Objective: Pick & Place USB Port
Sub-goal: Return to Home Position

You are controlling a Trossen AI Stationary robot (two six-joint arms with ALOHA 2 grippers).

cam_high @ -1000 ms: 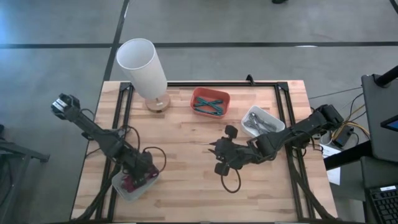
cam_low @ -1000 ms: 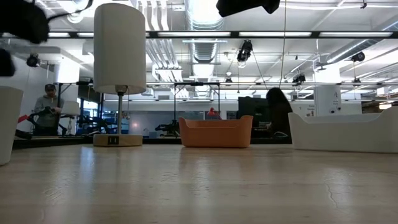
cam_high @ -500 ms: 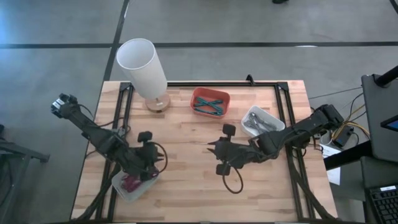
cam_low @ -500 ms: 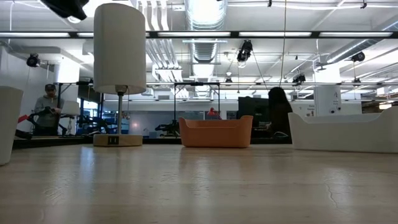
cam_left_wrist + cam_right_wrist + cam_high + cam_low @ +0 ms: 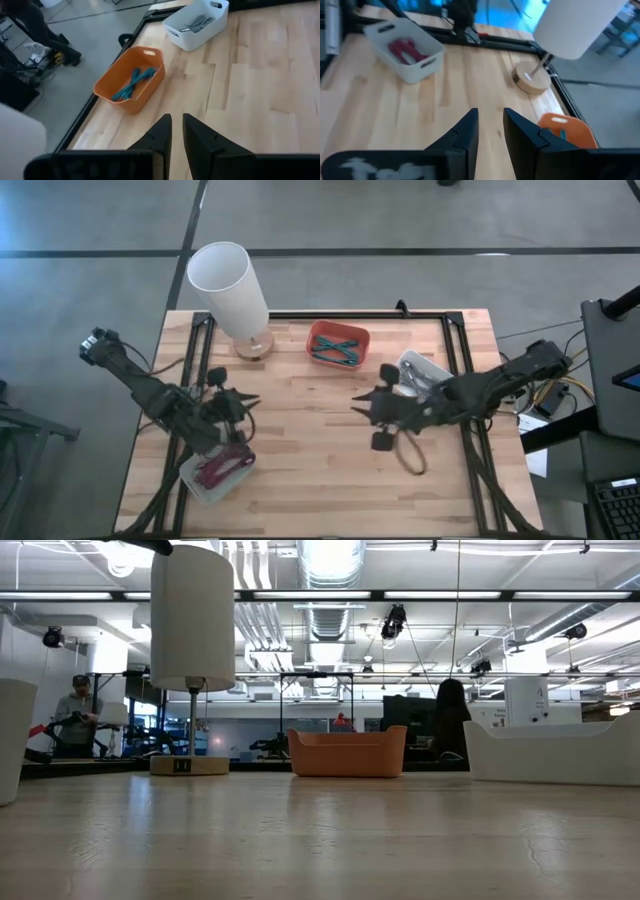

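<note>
My left gripper (image 5: 248,406) hangs in the air just beyond the white bin (image 5: 215,470) that holds red cables (image 5: 406,49), at the near left. Its fingers (image 5: 161,134) stand a narrow gap apart with only bare wood showing between them. My right gripper (image 5: 358,402) hovers over the middle of the table, pointing toward the left. It is open (image 5: 491,117) and holds nothing. A USB port cannot be made out in any view.
A white-shaded lamp (image 5: 228,285) stands on its round wooden base (image 5: 253,345) at the far left. An orange bin (image 5: 338,343) with teal cables sits at the far middle. A white bin (image 5: 420,372) with grey pieces is right of it. Bare wood lies between the arms.
My left gripper has risen out of the white bin with red cables and tipped from pointing down into it to pointing across the table toward the right. My right gripper has gone up and toward the table's right edge.
</note>
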